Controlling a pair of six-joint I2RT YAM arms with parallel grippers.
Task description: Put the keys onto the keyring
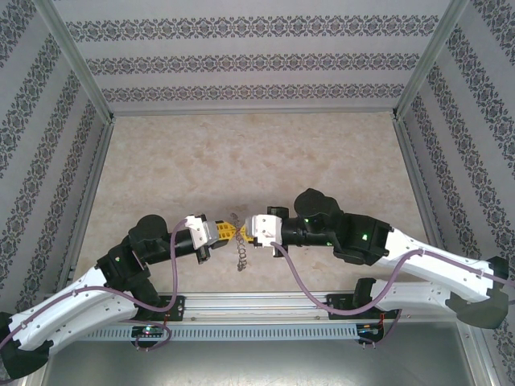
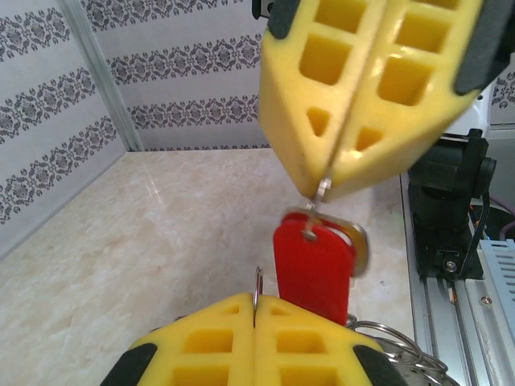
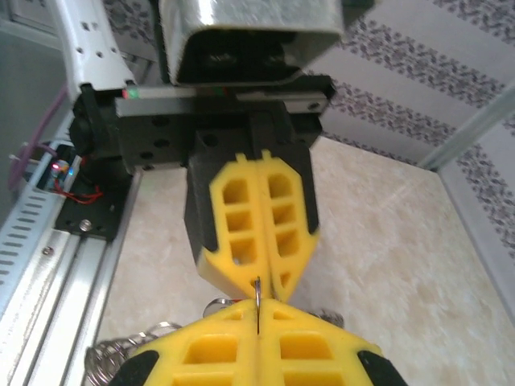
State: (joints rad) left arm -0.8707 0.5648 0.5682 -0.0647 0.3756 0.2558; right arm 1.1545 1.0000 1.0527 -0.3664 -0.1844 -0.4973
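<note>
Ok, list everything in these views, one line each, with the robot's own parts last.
keys: two, one red and one brassy behind it, hanging between the two grippers' tips.
keyring: one, silver wire loops, held in the left gripper's tips, bunched by the keys' lower end.
table: one, beige marbled, under everything.
walls: three, white with dark patterned stripes, around the table.
rail: one, silver metal, along the near edge by the arm bases.
left gripper: one, yellow fingers, shut on a thin wire, tip to tip with the right.
right gripper: one, yellow fingers, shut on the small loop above the keys.
</note>
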